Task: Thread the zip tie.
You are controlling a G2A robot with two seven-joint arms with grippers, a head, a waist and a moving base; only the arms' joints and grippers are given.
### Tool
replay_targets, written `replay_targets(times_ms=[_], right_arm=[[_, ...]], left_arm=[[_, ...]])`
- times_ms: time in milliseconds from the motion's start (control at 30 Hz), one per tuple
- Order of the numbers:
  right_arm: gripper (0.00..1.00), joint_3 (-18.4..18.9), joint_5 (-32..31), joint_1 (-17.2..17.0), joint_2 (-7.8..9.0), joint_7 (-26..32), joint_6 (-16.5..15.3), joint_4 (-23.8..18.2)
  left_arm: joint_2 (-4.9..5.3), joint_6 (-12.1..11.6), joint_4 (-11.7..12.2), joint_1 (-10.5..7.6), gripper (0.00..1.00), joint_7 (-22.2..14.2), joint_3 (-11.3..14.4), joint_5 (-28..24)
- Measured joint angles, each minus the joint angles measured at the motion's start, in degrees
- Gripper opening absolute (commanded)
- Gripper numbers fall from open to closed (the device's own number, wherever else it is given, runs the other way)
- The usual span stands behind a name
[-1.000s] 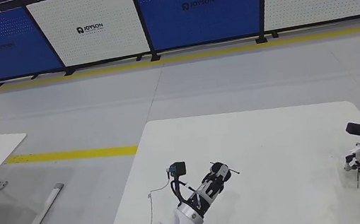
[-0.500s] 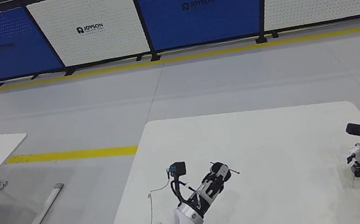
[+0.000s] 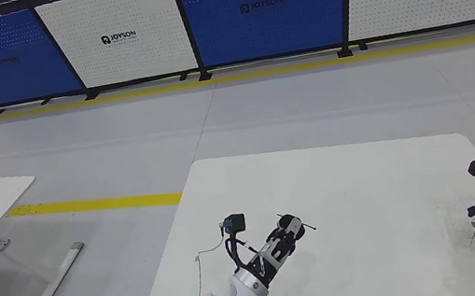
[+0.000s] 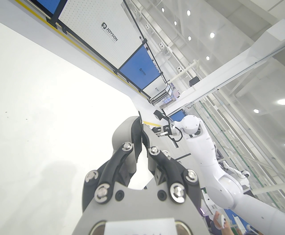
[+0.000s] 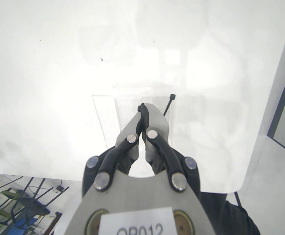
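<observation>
Above the white table (image 3: pixel 348 186), pickup looks finished; next, the arms likely must meet and line tail up with head. The right gripper (image 5: pixel 142 110) is pinched closed, apparently on the zip tie (image 5: pixel 172 97), its head poking out just beside the tips. The left gripper (image 4: pixel 140 124) clamps a thin black strip (image 3: pixel 309 226).

a grey floor (image 3: pixel 215 123) is crossed by yellow lines (image 3: pixel 96 205) and bounded by blue and white panels (image 3: pixel 270 29); lights (image 4: pixel 212 35) are hung overhead.
</observation>
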Motion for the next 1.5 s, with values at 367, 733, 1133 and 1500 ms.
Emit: replay_targets(times_ms=[367,733,1133,1500], right_arm=[[0.00,12.8,5.1,-11.8,1.36,-7.6,0.0,-11.0],[0.00,12.7,5.1,-11.7,1.36,-7.6,0.0,-10.9],[0.00,21.0,13.7,-19.2,1.78,-16.8,-2.0,-19.8],[0.00,22.1,15.0,-23.8,1.84,-18.4,-3.9,-26.5]], left_arm=[[0.00,0.0,0.0,0.00,0.00,0.0,0.0,0.0],[0.00,0.0,0.0,0.00,0.00,0.0,0.0,0.0],[0.00,0.0,0.0,0.00,0.00,0.0,0.0,0.0],[0.00,0.0,0.0,0.00,0.00,0.0,0.0,0.0]])
